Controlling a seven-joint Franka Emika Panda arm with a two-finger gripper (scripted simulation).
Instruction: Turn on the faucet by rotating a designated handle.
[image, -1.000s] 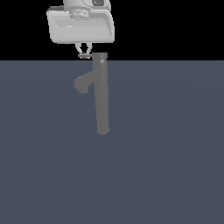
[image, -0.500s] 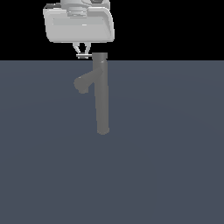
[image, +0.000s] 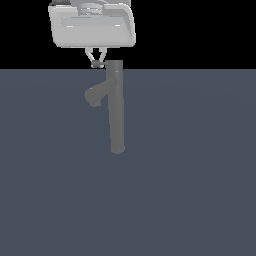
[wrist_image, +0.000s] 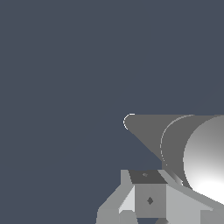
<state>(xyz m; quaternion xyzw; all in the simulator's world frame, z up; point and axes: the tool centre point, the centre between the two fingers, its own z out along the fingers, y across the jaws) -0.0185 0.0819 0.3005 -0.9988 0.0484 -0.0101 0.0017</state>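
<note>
Across the exterior view, flat slate-blue floor (image: 190, 190) filling the lower part, black void above. Near the top, broad white boxy gripper (image: 98, 63), hanging over the tall matte grey cylindrical faucet (image: 116, 115) and reaching down toward its cap. Standing upright, well clear of anything else. Branching off the column toward the exterior view's left, thick stubby grey spout (image: 95, 96), angled downward, untouched. Higher up, at cap level on that same side, thin short grey rod of a handle (image: 98, 65), poking out sideways and very small here. Over the last second, small changes: white body swung nearer the camera and a touch toward the exterior view's right, tips moved a little toward the cap, rod looking shorter and turned from its earlier angle. Judged from that, contact probably made, rotation itself already under way, water effectively off. Slim fingers (wrist_image: 148, 199) drawn into a narrow V, tips close together right at the rod's outer end, just beside the cap; pinching it, merely touching it, or closed a hair above it, cannot tell at this scale. From the wrist view, both pale fingers seen close beside the big grey column (wrist_image: 192, 144); rod itself not made out there.
</note>
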